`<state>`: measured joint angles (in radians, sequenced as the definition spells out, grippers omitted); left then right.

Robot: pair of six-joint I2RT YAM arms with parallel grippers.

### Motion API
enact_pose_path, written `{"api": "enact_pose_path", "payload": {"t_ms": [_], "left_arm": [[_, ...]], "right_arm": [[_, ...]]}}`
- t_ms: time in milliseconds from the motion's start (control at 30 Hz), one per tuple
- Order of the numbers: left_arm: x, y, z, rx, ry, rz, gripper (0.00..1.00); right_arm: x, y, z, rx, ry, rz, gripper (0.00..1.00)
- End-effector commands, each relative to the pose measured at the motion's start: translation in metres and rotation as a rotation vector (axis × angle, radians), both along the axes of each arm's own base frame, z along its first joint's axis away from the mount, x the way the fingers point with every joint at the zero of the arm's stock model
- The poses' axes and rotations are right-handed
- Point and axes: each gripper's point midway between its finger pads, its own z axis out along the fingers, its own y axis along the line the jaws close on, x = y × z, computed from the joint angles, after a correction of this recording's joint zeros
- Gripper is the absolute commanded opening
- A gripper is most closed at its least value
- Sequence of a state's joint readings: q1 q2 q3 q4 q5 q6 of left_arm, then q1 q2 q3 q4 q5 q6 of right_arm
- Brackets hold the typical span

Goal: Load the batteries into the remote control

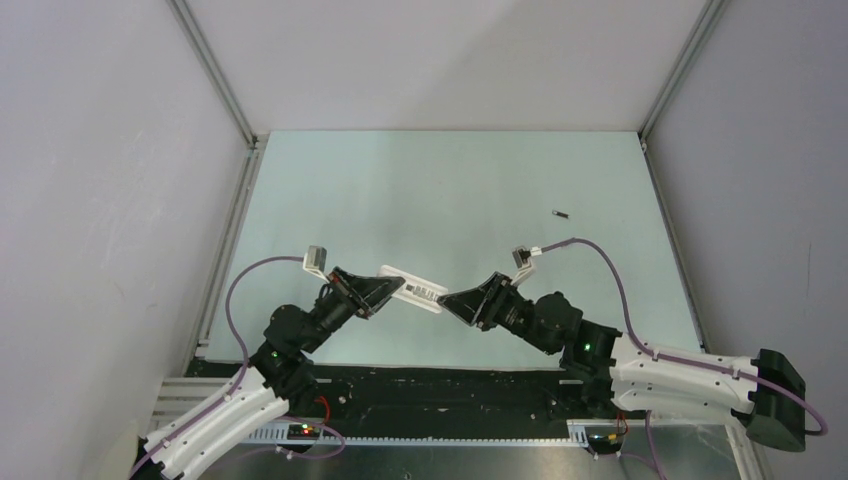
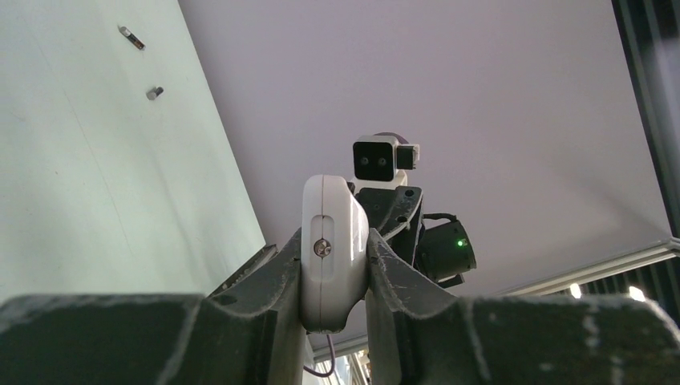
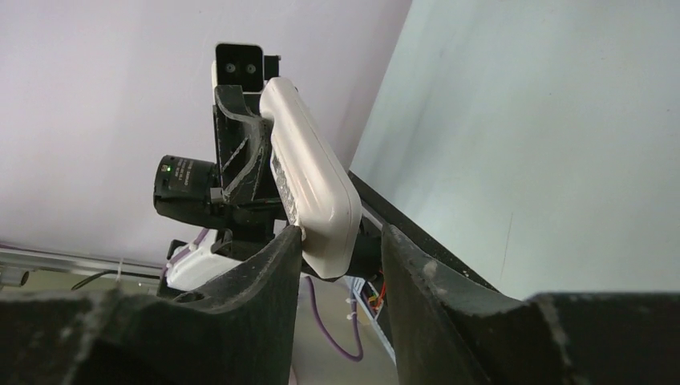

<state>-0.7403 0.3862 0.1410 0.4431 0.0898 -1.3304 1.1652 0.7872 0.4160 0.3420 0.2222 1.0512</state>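
The white remote control [image 1: 418,289] hangs above the table between the two arms. My left gripper [image 1: 393,286] is shut on one end of it; in the left wrist view the remote control [image 2: 333,241] is seen end-on, pinched between both fingers of the left gripper [image 2: 334,239]. My right gripper [image 3: 341,241] stands open around the other end of the remote control [image 3: 309,176]: its left finger touches the edge, the right finger stands off with a gap. One dark battery [image 1: 561,213] lies on the table at the far right, also in the left wrist view as the battery [image 2: 132,38].
A small grey cylindrical piece [image 2: 155,93] lies near that battery; I cannot tell what it is. White walls with metal frame posts [image 1: 218,75] close in the pale green table [image 1: 450,190] on three sides. The arm bases stand at the near edge.
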Motion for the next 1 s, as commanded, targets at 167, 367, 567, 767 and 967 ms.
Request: {"api": "enact_pose_path", "payload": {"t_ms": [167, 367, 567, 767, 967], "left_arm": [[-0.002, 0.004, 0.033, -0.039, -0.093, 0.017, 0.0], [-0.003, 0.005, 0.036, -0.038, -0.108, 0.019, 0.0], [-0.004, 0.005, 0.037, -0.037, -0.115, 0.014, 0.0], [-0.004, 0.005, 0.037, -0.034, -0.117, 0.015, 0.0], [-0.004, 0.005, 0.039, -0.033, -0.124, 0.016, 0.0]], "right_arm": [[0.0, -0.001, 0.0, -0.005, -0.001, -0.032, 0.4], [0.002, -0.003, -0.007, -0.046, 0.005, -0.058, 0.37], [0.009, -0.003, -0.006, -0.085, 0.009, -0.103, 0.36], [0.011, 0.001, -0.007, -0.092, 0.016, -0.11, 0.37], [0.012, 0.002, -0.01, -0.097, 0.028, -0.114, 0.37]]}}
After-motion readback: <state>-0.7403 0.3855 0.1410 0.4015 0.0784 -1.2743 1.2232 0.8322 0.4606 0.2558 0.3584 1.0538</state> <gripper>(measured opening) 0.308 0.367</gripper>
